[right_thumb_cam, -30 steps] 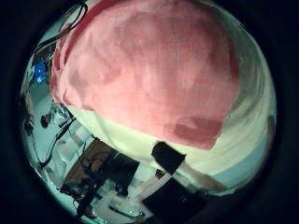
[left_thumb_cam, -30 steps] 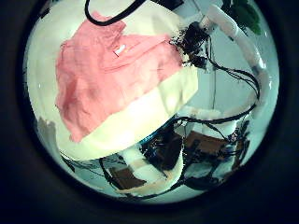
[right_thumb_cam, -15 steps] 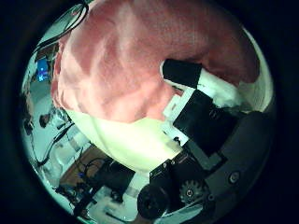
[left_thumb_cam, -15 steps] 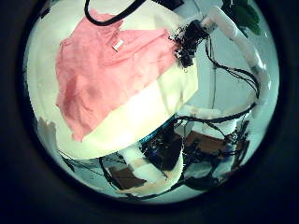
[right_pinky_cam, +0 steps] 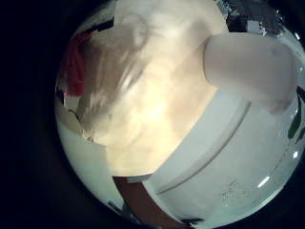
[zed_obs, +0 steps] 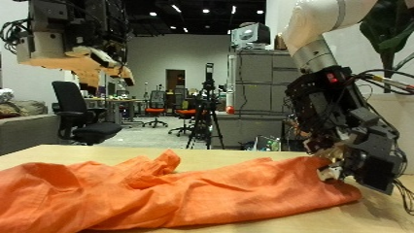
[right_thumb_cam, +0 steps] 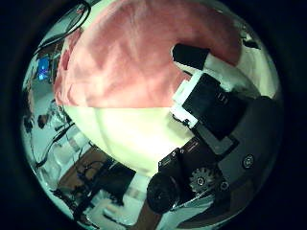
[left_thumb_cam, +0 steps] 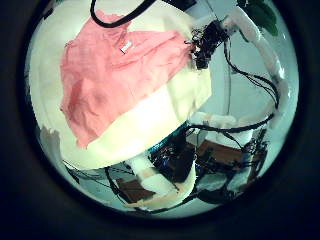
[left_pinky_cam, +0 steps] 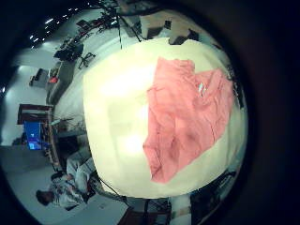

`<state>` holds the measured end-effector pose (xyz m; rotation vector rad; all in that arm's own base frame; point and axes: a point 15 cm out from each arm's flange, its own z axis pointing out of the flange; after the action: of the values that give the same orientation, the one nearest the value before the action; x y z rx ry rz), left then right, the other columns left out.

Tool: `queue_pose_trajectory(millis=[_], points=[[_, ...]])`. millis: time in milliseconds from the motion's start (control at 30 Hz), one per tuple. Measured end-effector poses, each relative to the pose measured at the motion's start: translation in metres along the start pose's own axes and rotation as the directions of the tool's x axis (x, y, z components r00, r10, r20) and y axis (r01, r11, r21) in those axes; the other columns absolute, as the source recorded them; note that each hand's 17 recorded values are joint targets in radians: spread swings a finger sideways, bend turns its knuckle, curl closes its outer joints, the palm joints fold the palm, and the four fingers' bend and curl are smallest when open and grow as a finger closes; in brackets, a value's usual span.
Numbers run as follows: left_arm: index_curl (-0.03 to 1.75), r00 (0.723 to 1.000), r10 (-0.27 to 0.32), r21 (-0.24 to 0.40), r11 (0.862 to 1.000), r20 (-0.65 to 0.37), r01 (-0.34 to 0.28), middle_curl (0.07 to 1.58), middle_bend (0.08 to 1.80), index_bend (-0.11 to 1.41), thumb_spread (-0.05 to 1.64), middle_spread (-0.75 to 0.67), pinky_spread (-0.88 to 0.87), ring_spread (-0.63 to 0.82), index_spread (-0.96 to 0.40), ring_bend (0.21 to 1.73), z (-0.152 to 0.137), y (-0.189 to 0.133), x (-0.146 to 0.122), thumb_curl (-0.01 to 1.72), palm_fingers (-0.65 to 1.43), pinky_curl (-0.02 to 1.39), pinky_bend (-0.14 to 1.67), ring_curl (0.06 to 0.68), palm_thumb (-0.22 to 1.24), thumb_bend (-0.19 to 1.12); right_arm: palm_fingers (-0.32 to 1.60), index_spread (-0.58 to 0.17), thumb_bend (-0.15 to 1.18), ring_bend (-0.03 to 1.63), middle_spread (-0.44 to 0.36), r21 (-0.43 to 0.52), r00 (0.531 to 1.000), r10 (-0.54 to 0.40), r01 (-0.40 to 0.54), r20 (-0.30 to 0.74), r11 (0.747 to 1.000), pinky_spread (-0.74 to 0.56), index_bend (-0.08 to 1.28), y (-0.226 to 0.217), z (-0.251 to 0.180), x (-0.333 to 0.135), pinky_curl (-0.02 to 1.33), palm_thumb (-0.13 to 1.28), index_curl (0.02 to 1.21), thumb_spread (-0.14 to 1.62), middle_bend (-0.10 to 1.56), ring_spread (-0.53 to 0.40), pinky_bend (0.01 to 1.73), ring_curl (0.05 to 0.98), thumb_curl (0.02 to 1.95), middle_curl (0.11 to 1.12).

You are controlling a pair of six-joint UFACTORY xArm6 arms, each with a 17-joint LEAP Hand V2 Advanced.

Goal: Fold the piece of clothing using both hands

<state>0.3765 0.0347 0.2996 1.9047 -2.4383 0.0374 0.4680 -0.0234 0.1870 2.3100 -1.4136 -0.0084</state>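
One orange garment [zed_obs: 168, 192] lies spread and rumpled across the one pale table [zed_obs: 375, 219]. One robot hand [zed_obs: 339, 136] shows at the garment's edge, fingertips down on the cloth; whether they pinch it cannot be told. The left hand is well above the table.

One hand [zed_obs: 347, 146] hangs low at the table's edge, its fingers [zed_obs: 339, 163] curled downward; the other hand is well above the table.
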Motion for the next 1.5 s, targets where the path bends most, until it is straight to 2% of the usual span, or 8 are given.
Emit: queue_pose_trajectory(millis=[167, 233, 300, 400, 533, 867, 967, 1500], points=[[0.27, 1.000, 0.001, 0.005, 1.000, 0.003, -0.001, 0.25, 0.18, 0.16, 0.83, 0.32, 0.56, 0.55, -0.01, 0.37, -0.003, 0.002, -0.001, 0.32, -0.05, 0.32, 0.20, 0.225, 0.01, -0.03, 1.23, -0.469, -0.02, 0.98, -0.342, 0.017, 1.000, 0.011, -0.011, -0.015, 1.000, -0.70, 0.51, 0.020, -0.028, 0.006, 0.44, 0.90, 0.59, 0.91, 0.77, -0.383, 0.88, 0.505, 0.32, 0.59], [0.27, 1.000, -0.002, 0.005, 1.000, 0.001, 0.002, 0.25, 0.18, 0.15, 0.83, 0.32, 0.56, 0.55, -0.01, 0.37, -0.003, 0.003, -0.003, 0.32, -0.05, 0.32, 0.20, 0.225, 0.01, -0.03, 1.08, -0.483, -0.04, 0.98, -0.347, 0.046, 1.000, 0.022, -0.021, -0.015, 0.999, -0.71, 0.45, 0.023, -0.038, 0.008, 0.45, 0.87, 0.58, 0.92, 0.74, -0.403, 0.91, 0.498, 0.31, 0.58], [0.27, 1.000, -0.003, 0.003, 1.000, 0.001, 0.003, 0.25, 0.18, 0.15, 0.83, 0.32, 0.55, 0.55, -0.01, 0.37, -0.004, 0.005, -0.003, 0.32, -0.05, 0.32, 0.20, 0.225, 0.01, -0.03, 0.70, -0.483, -0.06, 0.94, -0.357, 0.042, 1.000, 0.026, -0.025, -0.010, 0.999, -0.68, 0.30, 0.026, -0.038, 0.008, 0.47, 0.76, 0.57, 0.92, 0.67, -0.420, 0.94, 0.504, 0.29, 0.57], [0.27, 1.000, 0.000, 0.009, 1.000, 0.002, 0.000, 0.26, 0.18, 0.15, 0.83, 0.32, 0.55, 0.55, -0.01, 0.37, -0.006, 0.005, -0.003, 0.32, -0.05, 0.32, 0.20, 0.226, 0.01, -0.03, 0.51, -0.455, -0.06, 0.91, -0.332, 0.042, 0.999, 0.041, -0.041, 0.002, 0.998, -0.61, 0.16, 0.028, -0.038, 0.009, 0.47, 0.66, 0.51, 0.93, 0.62, -0.399, 0.94, 0.483, 0.28, 0.56], [0.27, 1.000, -0.001, 0.012, 1.000, 0.004, 0.001, 0.26, 0.18, 0.15, 0.83, 0.32, 0.55, 0.55, -0.01, 0.37, -0.007, 0.008, -0.004, 0.32, -0.04, 0.32, 0.20, 0.227, 0.01, -0.03, 0.10, -0.414, -0.04, 0.73, -0.219, 0.024, 0.999, 0.043, -0.044, 0.021, 0.999, -0.33, 0.22, 0.033, -0.028, 0.009, 0.41, 0.58, 0.48, 0.93, 0.48, -0.246, 0.72, 0.427, 0.27, 0.50], [0.27, 1.000, -0.010, 0.004, 1.000, 0.002, 0.010, 0.26, 0.18, 0.15, 0.84, 0.32, 0.55, 0.55, -0.01, 0.37, -0.004, 0.014, -0.011, 0.32, -0.04, 0.32, 0.20, 0.226, 0.01, -0.03, 0.08, -0.389, -0.03, 0.51, -0.168, -0.036, 0.999, -0.021, 0.023, 0.040, 0.999, 0.03, 0.18, 0.037, 0.026, -0.024, 0.30, 0.58, 0.42, 0.90, 0.31, -0.049, 0.55, 0.308, 0.29, 0.40], [0.27, 1.000, -0.010, 0.004, 1.000, 0.004, 0.010, 0.26, 0.18, 0.15, 0.84, 0.31, 0.55, 0.55, -0.01, 0.37, -0.004, 0.014, -0.012, 0.32, -0.04, 0.32, 0.20, 0.225, 0.01, -0.03, 0.05, -0.389, -0.03, 0.53, -0.127, 0.011, 0.999, -0.050, 0.050, 0.021, 0.999, 0.06, 0.20, 0.023, 0.035, -0.034, 0.30, 0.59, 0.41, 0.89, 0.18, -0.034, 0.56, 0.308, 0.29, 0.36], [0.28, 1.000, -0.014, 0.003, 1.000, 0.005, 0.014, 0.27, 0.18, 0.16, 0.84, 0.30, 0.55, 0.55, -0.01, 0.37, -0.006, 0.014, -0.012, 0.32, -0.04, 0.31, 0.20, 0.226, 0.01, -0.03, 0.33, -0.398, -0.03, 0.47, -0.206, -0.003, 0.994, -0.104, 0.104, 0.018, 0.995, 0.04, 0.18, 0.002, 0.064, -0.059, 0.24, 0.65, 0.35, 0.87, 0.33, -0.116, 0.37, 0.261, 0.32, 0.38]])
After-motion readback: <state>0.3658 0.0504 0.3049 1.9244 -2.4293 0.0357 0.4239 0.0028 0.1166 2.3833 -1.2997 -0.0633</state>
